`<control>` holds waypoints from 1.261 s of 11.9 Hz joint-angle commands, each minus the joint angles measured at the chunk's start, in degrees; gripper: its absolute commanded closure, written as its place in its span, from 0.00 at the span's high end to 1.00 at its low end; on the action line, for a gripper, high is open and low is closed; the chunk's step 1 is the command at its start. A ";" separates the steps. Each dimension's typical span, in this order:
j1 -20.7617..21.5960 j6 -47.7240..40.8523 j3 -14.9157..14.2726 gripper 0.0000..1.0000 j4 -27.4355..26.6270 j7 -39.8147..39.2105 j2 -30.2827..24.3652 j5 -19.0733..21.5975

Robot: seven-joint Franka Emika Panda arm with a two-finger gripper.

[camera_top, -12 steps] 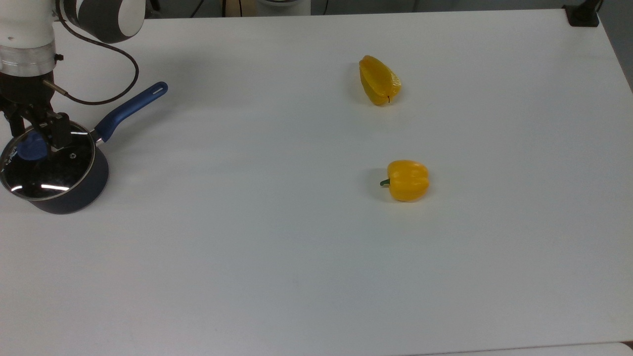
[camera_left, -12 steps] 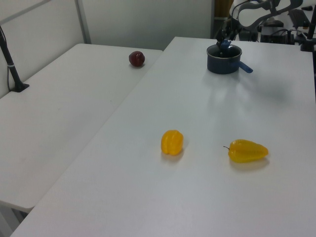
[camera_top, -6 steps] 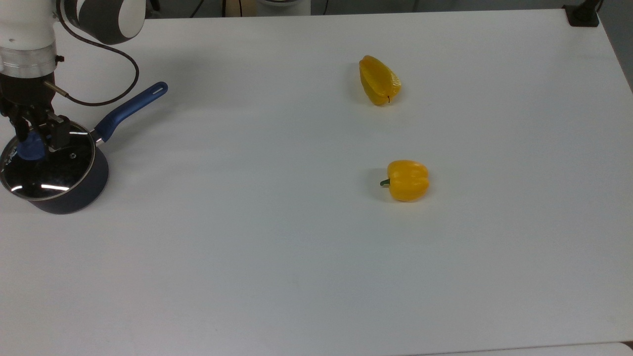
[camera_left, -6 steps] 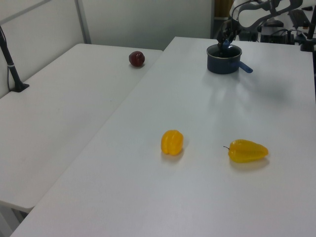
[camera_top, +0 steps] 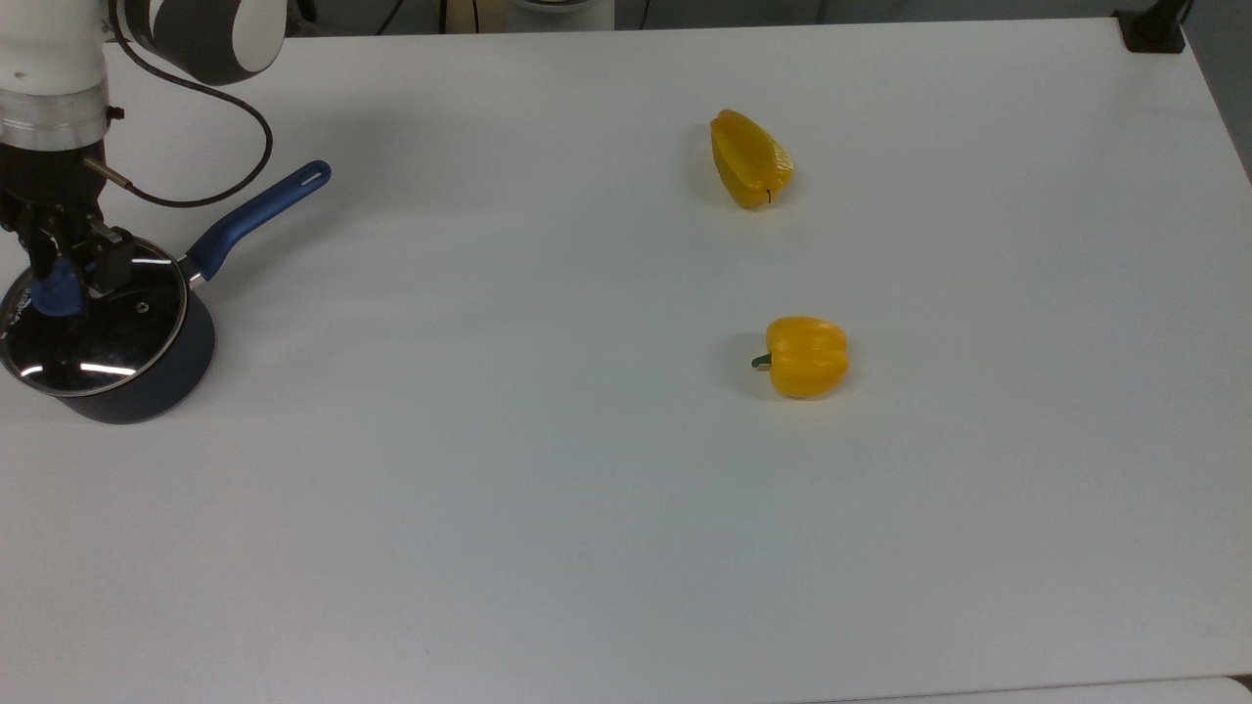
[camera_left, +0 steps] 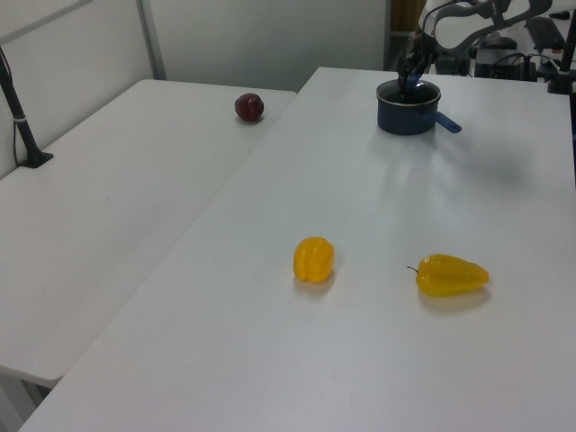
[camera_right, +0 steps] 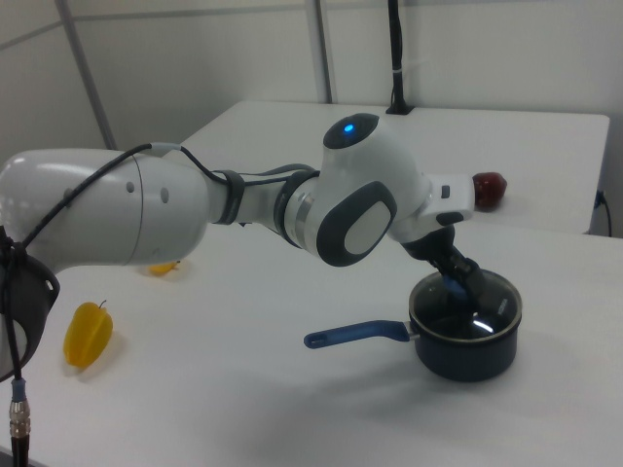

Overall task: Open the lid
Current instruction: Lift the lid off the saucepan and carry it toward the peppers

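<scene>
With the gripper (camera_top: 70,277) fingers clamped on the blue knob (camera_top: 56,296) of the glass lid (camera_top: 93,330), which sits on the saucepan (camera_top: 147,381) at the top view's left edge, a straight vertical lift should keep the pan from dragging along.

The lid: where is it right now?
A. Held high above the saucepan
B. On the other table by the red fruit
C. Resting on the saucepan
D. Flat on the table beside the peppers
C. The lid sits in the rim of the saucepan, with the gripper down at its blue knob.
</scene>
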 commanded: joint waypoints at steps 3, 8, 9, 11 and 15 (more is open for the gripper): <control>1.02 0.96 -0.04 0.37 -5.28 0.47 -7.20 0.54; 11.89 1.13 0.14 0.37 -14.67 5.39 -14.40 -1.04; 14.88 1.13 0.06 0.37 -15.91 6.27 -14.94 -1.13; 19.37 1.31 0.05 0.37 -16.45 9.42 -14.51 -2.79; 26.58 1.75 0.14 0.37 -16.19 17.95 -10.82 -9.55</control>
